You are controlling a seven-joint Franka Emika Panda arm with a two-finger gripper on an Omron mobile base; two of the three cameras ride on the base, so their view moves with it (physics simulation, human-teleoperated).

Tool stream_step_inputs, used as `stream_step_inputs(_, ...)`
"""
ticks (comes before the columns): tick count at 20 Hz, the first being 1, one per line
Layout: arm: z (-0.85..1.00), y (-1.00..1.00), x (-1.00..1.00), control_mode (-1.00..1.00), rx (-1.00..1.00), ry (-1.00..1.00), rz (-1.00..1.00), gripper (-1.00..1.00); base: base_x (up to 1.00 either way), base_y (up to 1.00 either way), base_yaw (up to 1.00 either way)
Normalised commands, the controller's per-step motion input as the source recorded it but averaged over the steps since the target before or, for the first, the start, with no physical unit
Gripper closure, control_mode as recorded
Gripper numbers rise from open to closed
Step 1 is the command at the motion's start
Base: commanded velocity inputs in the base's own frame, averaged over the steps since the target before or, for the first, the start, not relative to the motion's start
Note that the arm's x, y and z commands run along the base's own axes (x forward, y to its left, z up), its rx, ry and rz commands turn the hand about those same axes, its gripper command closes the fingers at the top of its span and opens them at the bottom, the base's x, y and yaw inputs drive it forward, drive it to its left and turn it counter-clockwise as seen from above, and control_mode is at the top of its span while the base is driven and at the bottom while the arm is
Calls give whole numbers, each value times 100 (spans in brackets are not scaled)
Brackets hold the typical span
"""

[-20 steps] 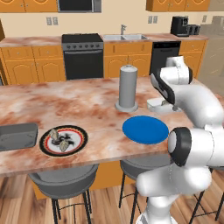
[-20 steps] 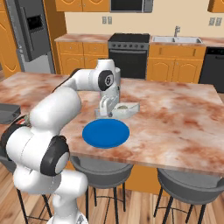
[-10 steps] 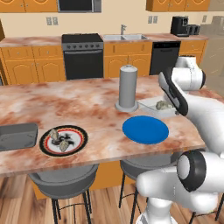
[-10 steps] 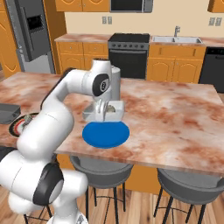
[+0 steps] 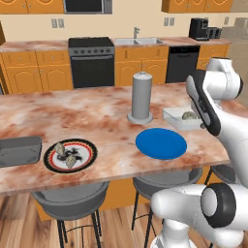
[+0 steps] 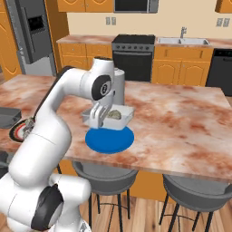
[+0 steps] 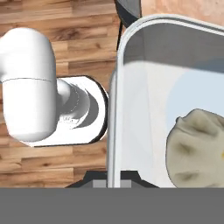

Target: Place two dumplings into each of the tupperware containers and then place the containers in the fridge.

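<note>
The gripper (image 6: 100,121) is clamped on the near rim of the pale, see-through tupperware container (image 6: 118,118), held just above the round blue plate (image 6: 110,138). A dumpling (image 7: 197,148) lies inside; possibly more, the view is poor. The thin, slick rim could twist and spill, so carry it level. The dark grey container (image 5: 18,150) sits far left beside the plate of dumplings (image 5: 70,155). The fridge (image 6: 34,36) stands far left.

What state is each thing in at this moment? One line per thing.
End effector: shut on the pale container rim.
Pale container: holds one dumpling.
Dark grey container: on the counter, looks empty.
Black-red rimmed plate: holds other dumplings.
Blue plate: bare.
Fridge: doors closed.
</note>
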Motion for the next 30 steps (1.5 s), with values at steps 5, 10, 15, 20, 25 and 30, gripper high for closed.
stream_step_inputs(5, 1, 46, -62, -100, 0, -12, 0, 100, 0, 0, 0)
stream_step_inputs(10, -1, 33, -51, -100, 0, -9, 0, 100, 0, 0, 0)
stream_step_inputs(15, 0, 22, -8, -100, -1, 0, 0, 100, 0, 0, 0)
stream_step_inputs(20, 0, 1, -22, -100, 0, -8, 1, 100, 0, 0, 0)
stream_step_inputs(25, 0, 5, -14, -100, 0, -20, 1, 100, 0, 0, 0)
stream_step_inputs(30, 1, 4, -27, -100, 0, -17, 1, 100, 0, 0, 0)
